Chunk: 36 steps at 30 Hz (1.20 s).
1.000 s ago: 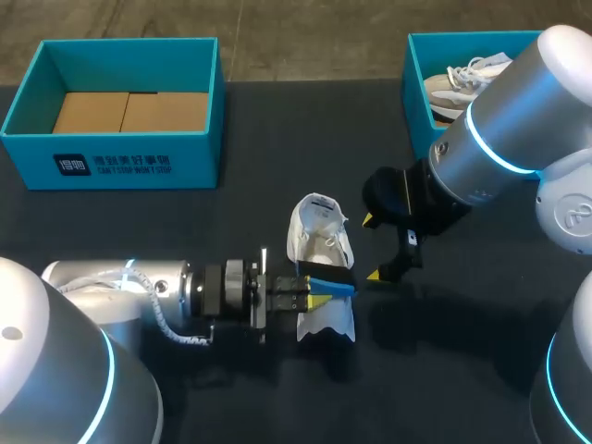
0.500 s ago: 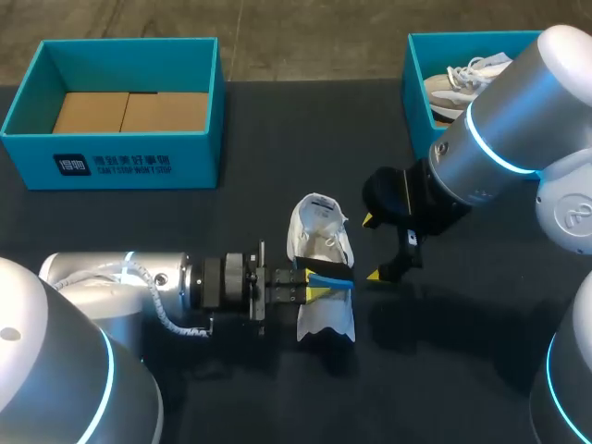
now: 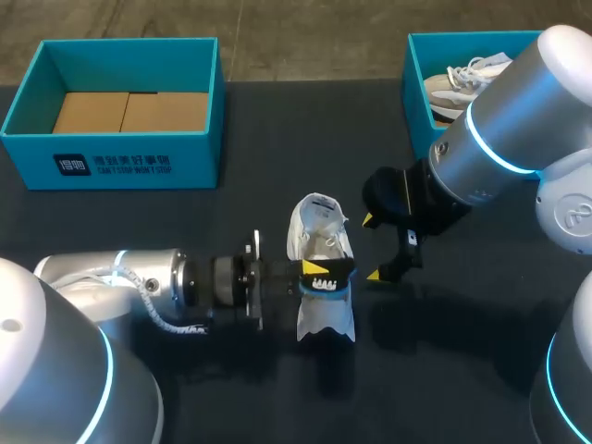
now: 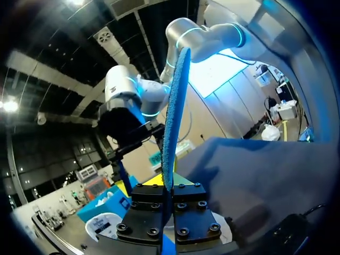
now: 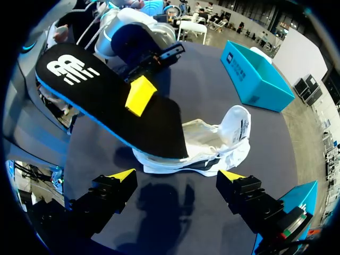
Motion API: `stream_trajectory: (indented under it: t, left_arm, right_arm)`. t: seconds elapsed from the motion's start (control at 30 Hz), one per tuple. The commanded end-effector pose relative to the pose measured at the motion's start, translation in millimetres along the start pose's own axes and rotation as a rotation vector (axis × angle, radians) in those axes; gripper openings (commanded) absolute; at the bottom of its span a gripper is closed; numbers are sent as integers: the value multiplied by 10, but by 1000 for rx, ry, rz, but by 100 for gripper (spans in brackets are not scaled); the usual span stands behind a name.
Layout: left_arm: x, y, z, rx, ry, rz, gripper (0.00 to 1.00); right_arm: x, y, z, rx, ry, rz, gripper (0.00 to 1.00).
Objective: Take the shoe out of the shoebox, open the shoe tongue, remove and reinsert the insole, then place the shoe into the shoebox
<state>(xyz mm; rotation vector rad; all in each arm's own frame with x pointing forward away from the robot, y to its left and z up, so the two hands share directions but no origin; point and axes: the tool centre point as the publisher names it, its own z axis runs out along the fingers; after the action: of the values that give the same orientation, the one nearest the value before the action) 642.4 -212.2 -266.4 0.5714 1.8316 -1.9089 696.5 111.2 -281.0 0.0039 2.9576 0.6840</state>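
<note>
Head view: the left gripper (image 3: 316, 275) is clamped on the black insole (image 3: 339, 271) (blue underneath), right above the white shoe (image 3: 314, 242) in the middle of the table. The right gripper (image 3: 372, 248) hangs just right of the shoe, fingers wide apart. One shoebox sits far left, another far right.

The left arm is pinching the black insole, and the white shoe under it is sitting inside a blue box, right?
Not quite. The left gripper does pinch the insole, but the white shoe lies on the table, outside both the left shoebox and the right shoebox, as the head view shows.
</note>
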Motion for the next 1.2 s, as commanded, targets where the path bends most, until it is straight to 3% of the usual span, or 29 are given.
stream_trajectory:
  t: [0.03, 0.2, 0.77, 0.93, 1.2]
  left_arm:
    - [36, -62, -69, -18, 34, 42, 0]
    - [89, -24, -83, -42, 89, 95, 0]
    - [-128, -286, -112, -24, 74, 148, 0]
    - [-123, -267, -112, -25, 83, 155, 0]
    - [40, -83, -56, 12, 86, 71, 0]
  right_arm:
    - [10, -2, 8, 0, -2, -1, 100]
    - [10, -2, 8, 0, -2, -1, 100]
    - [10, -2, 8, 0, -2, -1, 100]
    - [10, -2, 8, 0, -2, -1, 100]
    - [10, -2, 8, 0, -2, -1, 100]
